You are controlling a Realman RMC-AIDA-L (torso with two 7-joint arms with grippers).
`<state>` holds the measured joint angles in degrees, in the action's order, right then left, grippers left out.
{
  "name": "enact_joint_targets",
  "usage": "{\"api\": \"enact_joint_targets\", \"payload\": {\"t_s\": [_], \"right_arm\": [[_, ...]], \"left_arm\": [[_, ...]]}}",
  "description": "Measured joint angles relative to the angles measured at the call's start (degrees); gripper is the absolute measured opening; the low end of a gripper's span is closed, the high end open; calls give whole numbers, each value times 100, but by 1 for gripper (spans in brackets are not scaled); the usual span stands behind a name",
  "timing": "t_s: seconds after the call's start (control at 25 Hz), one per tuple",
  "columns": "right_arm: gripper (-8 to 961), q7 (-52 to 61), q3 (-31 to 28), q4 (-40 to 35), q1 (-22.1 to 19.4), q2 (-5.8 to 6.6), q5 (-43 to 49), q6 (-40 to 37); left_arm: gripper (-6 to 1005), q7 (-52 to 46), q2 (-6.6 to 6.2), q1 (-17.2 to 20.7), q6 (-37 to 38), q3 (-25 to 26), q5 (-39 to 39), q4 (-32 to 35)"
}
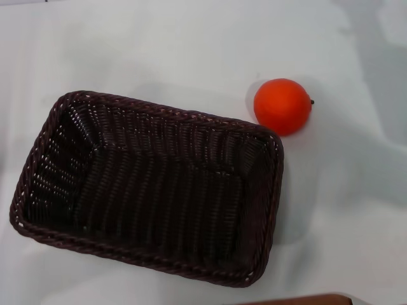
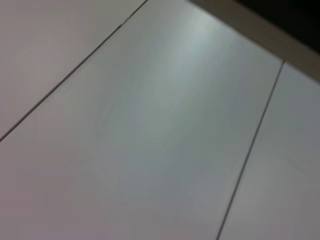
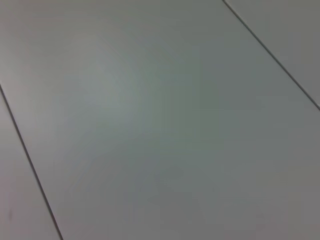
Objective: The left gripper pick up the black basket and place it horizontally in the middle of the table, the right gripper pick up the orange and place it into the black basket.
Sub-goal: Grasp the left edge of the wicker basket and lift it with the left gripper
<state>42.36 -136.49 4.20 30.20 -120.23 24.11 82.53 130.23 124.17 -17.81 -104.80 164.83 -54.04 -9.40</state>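
A brown strip (image 1: 299, 299) at the head view's bottom edge is cut off, unidentifiable. Both wrist views show pale grey panels (image 2: 165, 125) with thin dark seams (image 3: 30, 160), the left one also a brownish edge and a dark area at top right; neither hand appears.

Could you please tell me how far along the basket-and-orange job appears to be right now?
Nothing looks done yet. The dark woven rectangular basket sits skewed and empty on the white table. The small round glossy orange rests on the table just beyond the basket's far right corner. Neither pincer is in view. Left: straightening the basket at the middle, then putting the orange in.
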Motion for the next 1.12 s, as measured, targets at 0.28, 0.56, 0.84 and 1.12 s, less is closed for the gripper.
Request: {"api": "enact_joint_targets", "payload": {"t_s": [0.28, 0.56, 0.84, 1.12], "right_arm": [[821, 6, -81, 36, 38, 0, -11, 95], [808, 27, -156, 64, 169, 0, -21, 129], [708, 27, -149, 65, 279, 0, -21, 41], [714, 27, -141, 61, 350, -9, -21, -193]], "left_arm": [[915, 36, 4, -176, -28, 5, 341, 65], [915, 230, -1, -282, 295, 4, 506, 128], [915, 240, -21, -363, 292, -4, 518, 64], [915, 240, -25, -358, 324, -5, 573, 55]]}}
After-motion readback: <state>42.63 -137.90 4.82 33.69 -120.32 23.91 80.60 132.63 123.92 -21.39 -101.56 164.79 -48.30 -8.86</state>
